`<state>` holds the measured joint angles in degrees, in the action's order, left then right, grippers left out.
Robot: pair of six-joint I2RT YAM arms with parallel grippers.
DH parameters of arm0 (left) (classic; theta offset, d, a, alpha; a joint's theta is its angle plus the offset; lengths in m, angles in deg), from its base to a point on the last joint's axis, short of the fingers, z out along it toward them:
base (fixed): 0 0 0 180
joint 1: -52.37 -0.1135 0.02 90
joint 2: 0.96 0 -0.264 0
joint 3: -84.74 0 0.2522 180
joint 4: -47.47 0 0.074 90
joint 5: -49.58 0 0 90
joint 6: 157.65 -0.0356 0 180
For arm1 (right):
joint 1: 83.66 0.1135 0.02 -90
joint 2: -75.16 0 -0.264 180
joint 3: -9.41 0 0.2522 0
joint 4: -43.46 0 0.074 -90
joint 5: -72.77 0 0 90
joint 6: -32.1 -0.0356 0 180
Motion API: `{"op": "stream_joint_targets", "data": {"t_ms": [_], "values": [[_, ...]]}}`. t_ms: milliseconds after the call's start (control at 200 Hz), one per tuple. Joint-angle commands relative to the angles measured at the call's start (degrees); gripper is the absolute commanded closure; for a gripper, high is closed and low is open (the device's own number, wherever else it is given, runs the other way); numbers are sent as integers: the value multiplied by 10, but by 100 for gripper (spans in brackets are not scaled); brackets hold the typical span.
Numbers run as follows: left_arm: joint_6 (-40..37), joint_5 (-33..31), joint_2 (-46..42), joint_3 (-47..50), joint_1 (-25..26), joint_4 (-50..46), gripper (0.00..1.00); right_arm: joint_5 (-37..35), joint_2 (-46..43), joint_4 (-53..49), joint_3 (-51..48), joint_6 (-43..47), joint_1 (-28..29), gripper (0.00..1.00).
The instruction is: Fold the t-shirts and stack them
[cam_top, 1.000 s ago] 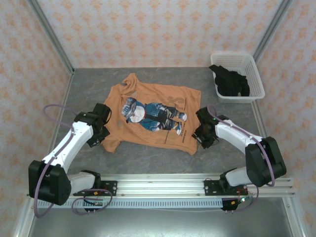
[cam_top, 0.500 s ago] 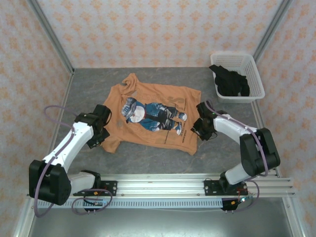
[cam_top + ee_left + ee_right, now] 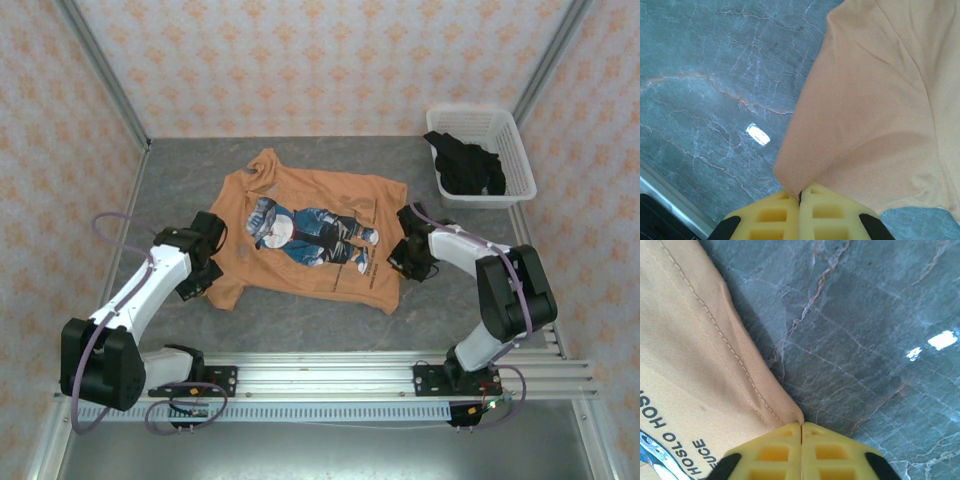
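Lost the orange t-shirt (image 3: 875, 100) past the top and right edges at the left wrist. Could not finish its printed lettering (image 3: 670, 452), cut by the right wrist's lower-left corner. Saw the black t-shirt (image 3: 468, 168), right of it, partly sunk behind the basket (image 3: 485, 198) wall.

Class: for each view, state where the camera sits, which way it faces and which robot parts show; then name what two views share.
Top external: above and behind the robot, facing down at the table and orange t-shirt; left arm and right arm show.
Left wrist: on the left arm, facing down; left gripper shut on the shirt's edge.
Right wrist: on the right arm, facing down; right gripper shut on the hem.
Shared: every view shows the orange t-shirt.
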<state>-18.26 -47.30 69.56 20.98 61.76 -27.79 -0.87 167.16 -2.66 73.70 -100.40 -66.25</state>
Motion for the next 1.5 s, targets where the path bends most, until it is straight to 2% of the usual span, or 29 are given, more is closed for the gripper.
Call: {"op": "stream_joint_targets", "data": {"t_ms": [0,400,630,831,1131,1231,1286,1406,1491], "values": [[-9,-15,5,-11,4,-3,100,-30,-6,-22,12,1,-2,100],[-9,-17,8,-12,4,-1,100,-49,-45,-118,73,3,-2,100],[-9,-17,10,-15,4,-1,100,-65,-31,-160,119,10,-2,100],[-8,-21,8,-18,5,-5,100,-88,1,-177,170,23,-9,100],[-9,-20,13,-17,5,-2,100,-78,108,-144,221,37,-20,100],[-9,-18,14,-18,7,-3,100,-75,120,-126,224,36,-29,100],[-10,-17,14,-17,9,-5,100,-76,115,-126,226,34,-33,90],[-12,-13,10,-13,11,-7,100,-94,74,-149,215,20,-35,60],[-13,-12,8,-10,13,-7,100,-105,7,-167,168,-31,-35,50]]}}
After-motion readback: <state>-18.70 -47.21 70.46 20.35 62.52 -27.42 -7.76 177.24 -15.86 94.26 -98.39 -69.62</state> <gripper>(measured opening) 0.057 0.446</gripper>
